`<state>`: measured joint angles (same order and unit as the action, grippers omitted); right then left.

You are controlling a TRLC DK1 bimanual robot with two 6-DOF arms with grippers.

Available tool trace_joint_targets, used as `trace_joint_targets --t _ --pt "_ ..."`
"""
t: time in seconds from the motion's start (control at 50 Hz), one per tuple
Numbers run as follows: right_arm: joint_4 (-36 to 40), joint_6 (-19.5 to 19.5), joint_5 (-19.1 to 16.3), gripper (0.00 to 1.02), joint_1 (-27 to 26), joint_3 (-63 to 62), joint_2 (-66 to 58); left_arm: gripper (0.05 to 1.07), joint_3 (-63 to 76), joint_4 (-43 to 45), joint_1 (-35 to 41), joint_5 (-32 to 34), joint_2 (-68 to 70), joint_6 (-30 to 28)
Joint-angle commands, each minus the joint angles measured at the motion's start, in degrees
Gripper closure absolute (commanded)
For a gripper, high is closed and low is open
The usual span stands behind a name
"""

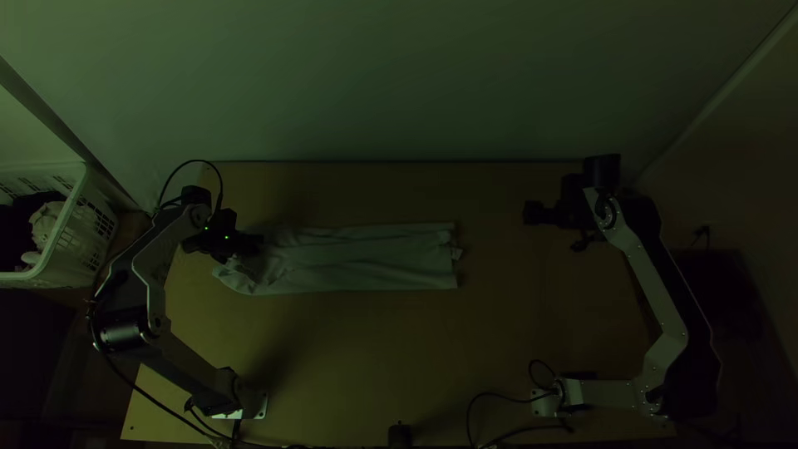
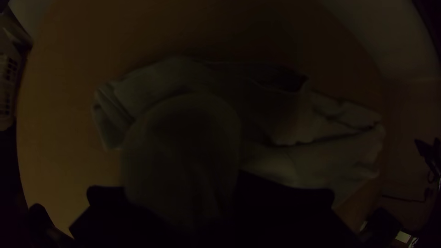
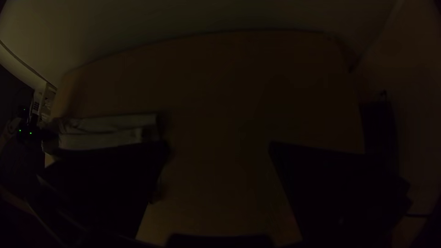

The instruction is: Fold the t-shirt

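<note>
T-shirt [image 1: 374, 258] lies on the light wooden table [image 1: 374, 357] as a long, narrow strip, running side to side in the part towards the far edge and left of the middle. The strip is nearly parallel with the far edge. Its right end reaches a little past the table's middle, where the layers end unevenly and a small bit of fabric sticks out. Long soft creases run down its length; the end towards the left edge is bunched and wrinkled. The left wrist view shows loose folds there and a dark hollow between layers; whether that is a collar, sleeve or hem I cannot tell.

The left gripper [image 1: 252, 242] is at that bunched end, its fingers closed on the fabric, with a rounded lump of cloth bulging up between them.

The right gripper [image 1: 534, 213] is over the right part of the table, towards the far right corner and well apart from the shirt. Its two fingers are spread wide with bare wood seen between them.

Past the left edge stands a white plastic laundry basket [image 1: 76, 218] with slotted walls, holding dark and pale cloths [image 1: 46, 223]. A pale wall [image 1: 374, 75] rises behind the far edge. Black cables [image 1: 499, 397] loop near the right arm's base, by the near edge.
</note>
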<state>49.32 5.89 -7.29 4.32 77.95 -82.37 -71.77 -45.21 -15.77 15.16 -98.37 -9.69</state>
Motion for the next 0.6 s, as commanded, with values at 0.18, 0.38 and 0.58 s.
trace_joint_targets --t 0.18,0.38,0.58 --pt "-2.7 -3.1 0.2 0.03 -2.7 -2.6 -2.1 1.04 -9.6 -5.6 -13.1 -4.9 -1.7 -11.1" --pt "-3.4 -3.9 0.2 0.03 -4.1 -3.5 -2.7 1.04 -19.0 -16.7 -16.3 -5.7 -2.4 -13.4" --pt "-3.7 -3.9 0.1 0.03 -4.0 -4.7 -1.7 1.04 -30.2 -30.7 -7.4 -5.7 1.1 -10.5"
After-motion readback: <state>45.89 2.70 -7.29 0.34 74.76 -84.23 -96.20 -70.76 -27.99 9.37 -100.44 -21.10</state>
